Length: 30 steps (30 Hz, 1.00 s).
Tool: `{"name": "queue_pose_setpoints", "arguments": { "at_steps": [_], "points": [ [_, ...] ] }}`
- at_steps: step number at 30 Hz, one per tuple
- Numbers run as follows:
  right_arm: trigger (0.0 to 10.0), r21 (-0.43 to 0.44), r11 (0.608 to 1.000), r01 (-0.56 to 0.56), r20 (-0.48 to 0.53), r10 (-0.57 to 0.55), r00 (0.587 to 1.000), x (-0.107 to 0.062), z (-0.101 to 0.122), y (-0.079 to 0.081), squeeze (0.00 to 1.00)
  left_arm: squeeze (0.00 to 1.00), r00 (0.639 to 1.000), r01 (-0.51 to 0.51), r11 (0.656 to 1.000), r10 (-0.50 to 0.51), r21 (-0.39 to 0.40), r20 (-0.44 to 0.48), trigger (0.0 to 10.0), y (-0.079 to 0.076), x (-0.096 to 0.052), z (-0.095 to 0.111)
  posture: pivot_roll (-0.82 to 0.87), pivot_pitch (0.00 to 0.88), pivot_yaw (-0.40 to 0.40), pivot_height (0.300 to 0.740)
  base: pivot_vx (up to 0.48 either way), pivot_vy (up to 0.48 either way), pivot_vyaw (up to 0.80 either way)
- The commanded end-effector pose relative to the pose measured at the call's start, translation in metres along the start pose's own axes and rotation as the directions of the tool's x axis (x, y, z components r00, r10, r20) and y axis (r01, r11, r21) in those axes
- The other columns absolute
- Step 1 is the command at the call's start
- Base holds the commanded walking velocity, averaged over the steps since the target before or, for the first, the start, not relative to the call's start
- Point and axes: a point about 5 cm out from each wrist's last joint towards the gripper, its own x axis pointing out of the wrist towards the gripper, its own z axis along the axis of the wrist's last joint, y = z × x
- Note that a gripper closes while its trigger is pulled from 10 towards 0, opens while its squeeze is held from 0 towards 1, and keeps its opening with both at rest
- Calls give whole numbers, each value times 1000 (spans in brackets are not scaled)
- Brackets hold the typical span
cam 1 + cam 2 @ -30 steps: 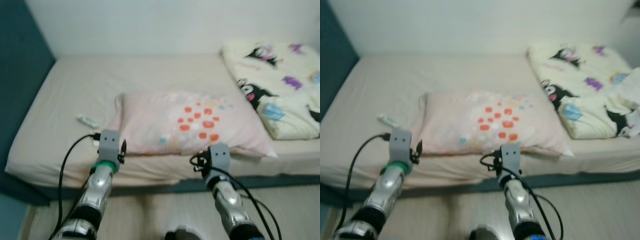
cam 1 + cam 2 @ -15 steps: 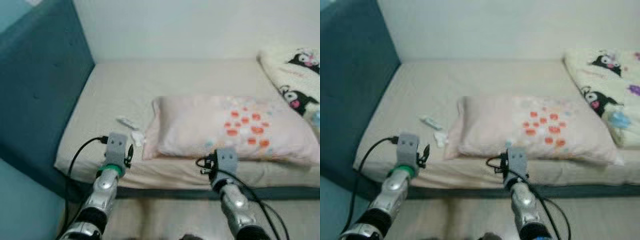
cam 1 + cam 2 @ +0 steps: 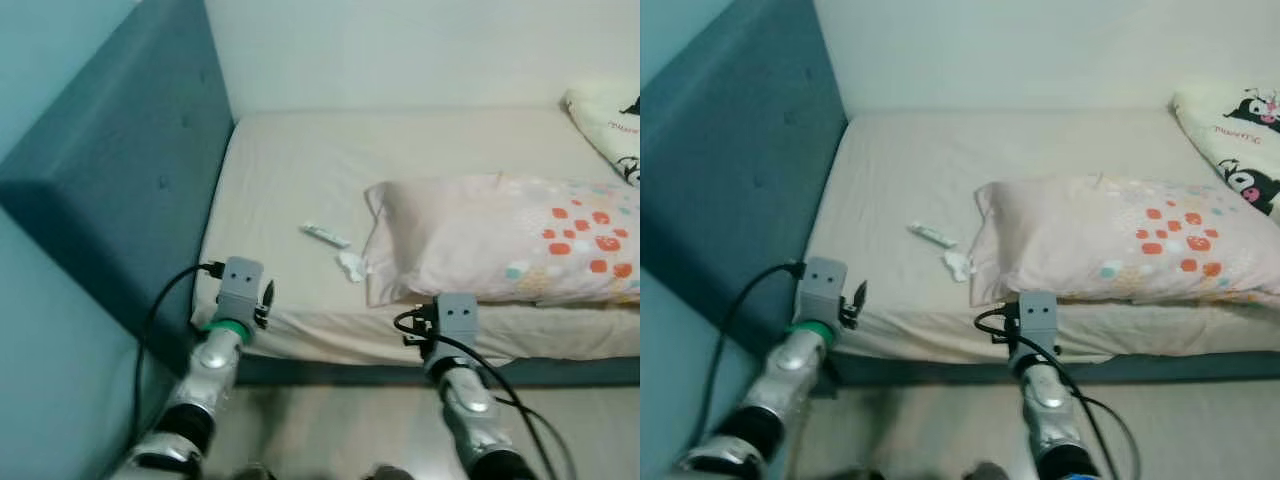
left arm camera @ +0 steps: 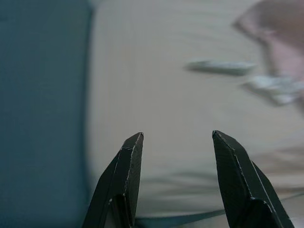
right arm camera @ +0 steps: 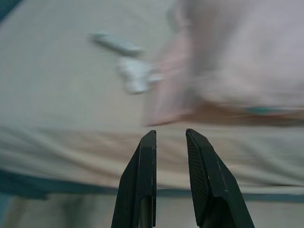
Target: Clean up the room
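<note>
Swinging left, the view now centres a wrapper [image 3: 326, 235] and tissue [image 3: 351, 265] at the pillow's [image 3: 510, 250] 9 o'clock; left gripper [image 4: 175, 142] jaws apart, right gripper [image 5: 170, 137] jaws nearly together, both empty.

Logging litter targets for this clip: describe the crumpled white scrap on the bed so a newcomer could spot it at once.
On the beige bed, look just off the headboard-side end of the pink dotted pillow. The crumpled white scrap lies there on the sheet. Unlike the slim, straight white wrapper beside it, it is a shapeless wad.
</note>
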Motion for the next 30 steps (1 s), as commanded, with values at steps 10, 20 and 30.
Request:
{"name": "queue_pose_setpoints", "arguments": {
  "at_steps": [10,20,30],
  "points": [
    [10000,21,999,28,-3,-28,1000,-3,-4,-2,0,0,999,37,999,-37,18,-25,10000,-8,-2,-5,51,19,126,740,0,-480,0],
    [10000,28,999,38,-6,-38,999,-5,-6,-4,0,0,998,60,998,-60,-3,-23,10000,-16,-2,-4,53,25,125,740,0,0,0],
    [10000,22,999,46,15,-46,999,-3,-1,-8,0,0,999,30,999,-30,-9,11,10000,-12,0,2,42,12,111,740,0,0,0]
  ]
}}
